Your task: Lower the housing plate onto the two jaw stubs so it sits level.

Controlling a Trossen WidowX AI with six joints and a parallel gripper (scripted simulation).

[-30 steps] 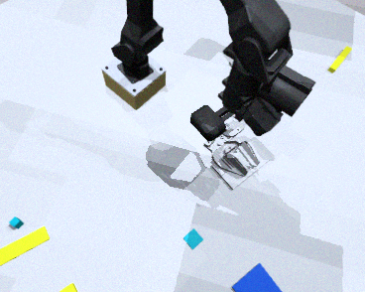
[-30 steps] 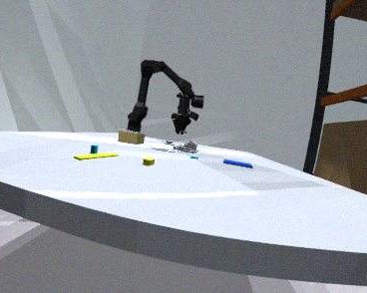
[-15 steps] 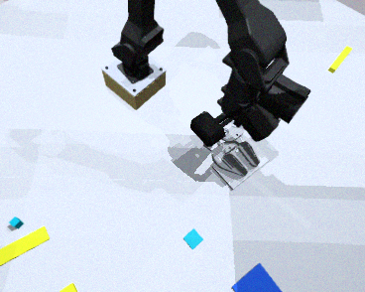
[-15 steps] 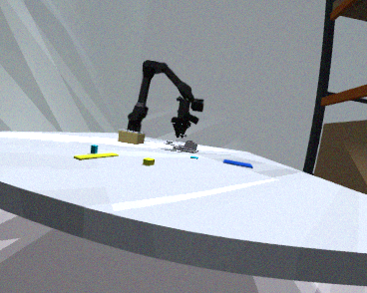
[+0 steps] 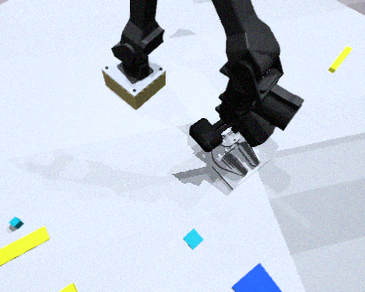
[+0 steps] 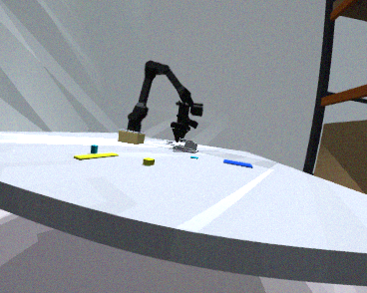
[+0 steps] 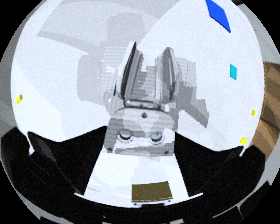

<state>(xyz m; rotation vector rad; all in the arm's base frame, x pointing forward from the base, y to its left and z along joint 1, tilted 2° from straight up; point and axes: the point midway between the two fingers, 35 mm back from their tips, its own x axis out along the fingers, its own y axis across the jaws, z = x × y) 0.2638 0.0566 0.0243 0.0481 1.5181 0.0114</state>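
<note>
In the top view, the black arm [image 5: 248,30] [image 6: 144,92] is cut off by the top edge. The blue piece [image 5: 258,280] runs off the bottom there, and a long yellow bar [image 5: 20,248] runs off the left side. From the side, the two grey jaws [image 6: 189,146] are too small to tell apart.

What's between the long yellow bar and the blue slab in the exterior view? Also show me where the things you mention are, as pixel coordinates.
A small yellow block [image 5: 69,289] [image 6: 148,161] [image 7: 253,113], then a flat cyan tile [image 5: 192,238] [image 6: 193,157] [image 7: 233,72] nearer the slab [image 5: 258,280] [image 6: 237,163] [image 7: 218,15]; exterior view shows both.
</note>
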